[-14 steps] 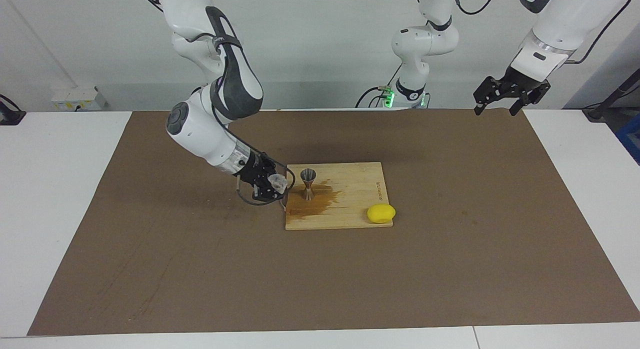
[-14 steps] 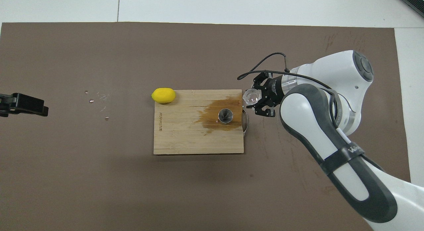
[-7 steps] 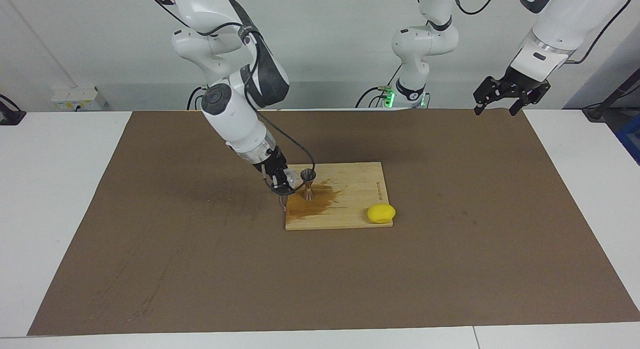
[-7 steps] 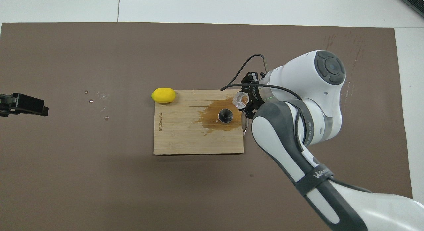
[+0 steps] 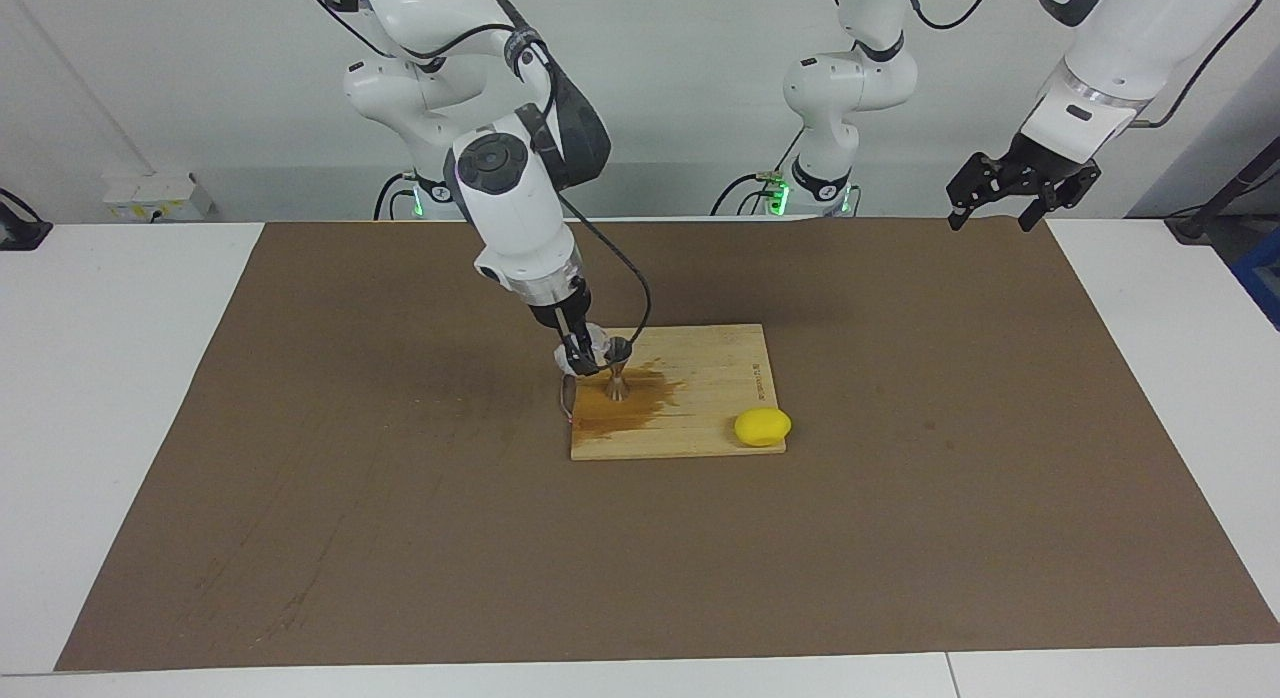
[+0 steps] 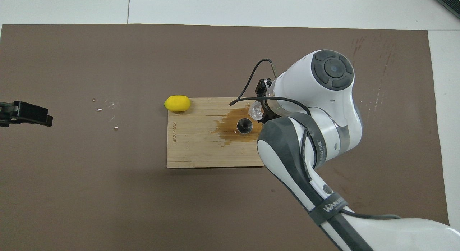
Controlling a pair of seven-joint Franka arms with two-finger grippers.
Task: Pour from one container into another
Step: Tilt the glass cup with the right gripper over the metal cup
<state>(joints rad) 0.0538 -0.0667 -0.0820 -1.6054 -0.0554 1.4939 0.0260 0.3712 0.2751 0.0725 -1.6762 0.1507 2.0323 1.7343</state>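
1. Gripping the glass cup (image 5: pixel 598 345) (image 6: pixel 255 110), the right gripper (image 5: pixel 585 353) (image 6: pixel 261 110) hangs over the end of the wooden board (image 5: pixel 720 393) (image 6: pixel 201 150) toward the right arm's end of the table, its jaws pinching the cup.
2. Tilted toward the jigger (image 5: pixel 618 369) (image 6: pixel 244 125), the cup sits just beside the jigger's rim; whether they touch I cannot tell.
3. Standing upright on the board, the jigger rests in a brown wet stain (image 5: pixel 640 403) (image 6: pixel 230 126).
4. Resting at the board's corner toward the left arm's end, farther from the robots than the jigger, is a lemon (image 5: pixel 762 426) (image 6: pixel 177 103).
5. Waiting high over the brown mat (image 5: pixel 900 518) (image 6: pixel 107 190) at its own end, the left gripper (image 5: pixel 1005 213) (image 6: pixel 32 114) has its jaws spread, holding nothing.
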